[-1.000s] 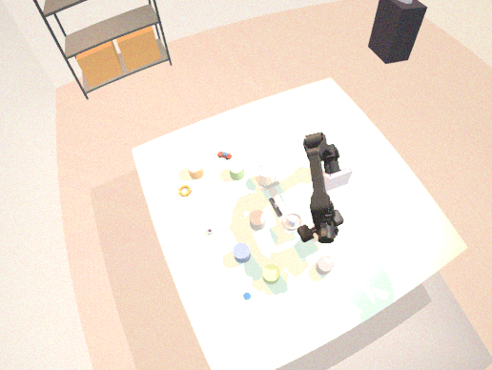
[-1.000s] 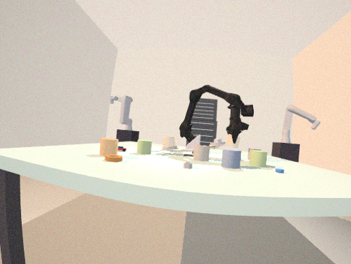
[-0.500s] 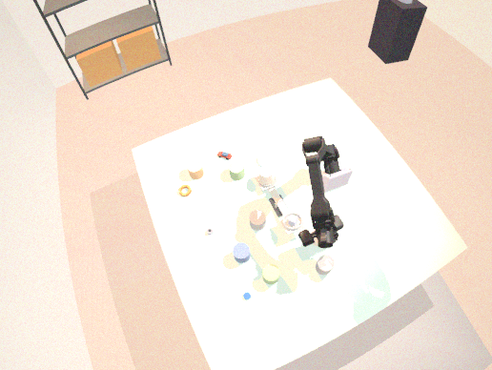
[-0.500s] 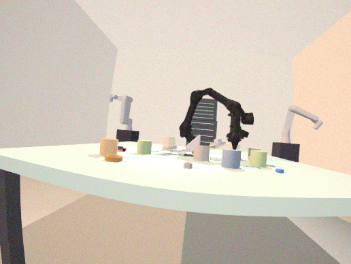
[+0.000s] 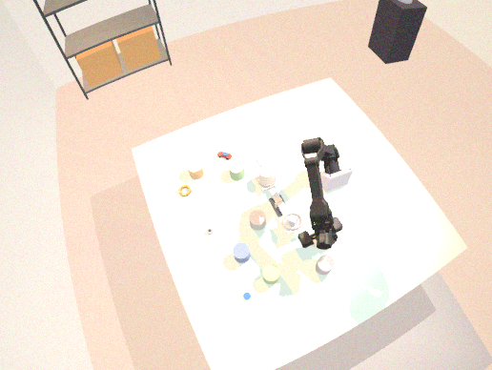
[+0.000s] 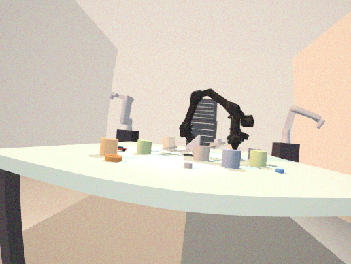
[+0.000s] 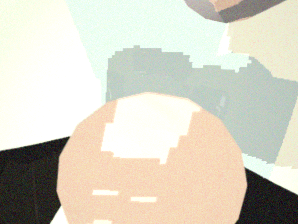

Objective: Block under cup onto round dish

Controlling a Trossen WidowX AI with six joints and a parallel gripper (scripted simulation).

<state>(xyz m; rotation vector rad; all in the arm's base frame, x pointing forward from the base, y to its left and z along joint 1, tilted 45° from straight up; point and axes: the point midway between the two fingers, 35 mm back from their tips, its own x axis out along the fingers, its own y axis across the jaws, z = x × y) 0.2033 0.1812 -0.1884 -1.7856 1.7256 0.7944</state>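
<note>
The cup [image 6: 230,147] [image 7: 215,150] is sitting between the fingers of your gripper [image 5: 320,236] [image 6: 234,145] [image 7: 151,149], which are clamping its sides. It is hanging low, beside the round dish [image 5: 286,228] and near the pink cup [image 5: 325,263] [image 6: 252,154] [image 7: 240,14]. Farther out, a small tan piece [image 5: 277,199], probably the uncovered block, is showing at one end of the balance [image 5: 275,207]; the other cup [image 5: 267,179] [image 6: 169,143] is standing by the far end.

You are likely setting the lifted cup aside now. Be lowering it straight and slowly, choosing a spot between dish and pink cup without brushing either. Wait until its base is resting flat before you are spreading the fingers, and be rising vertically so neither finger is dragging it over. Then you are going back for the block, coming in from above and giving the other cup a wide berth, since one nudge is ending the attempt.
</note>
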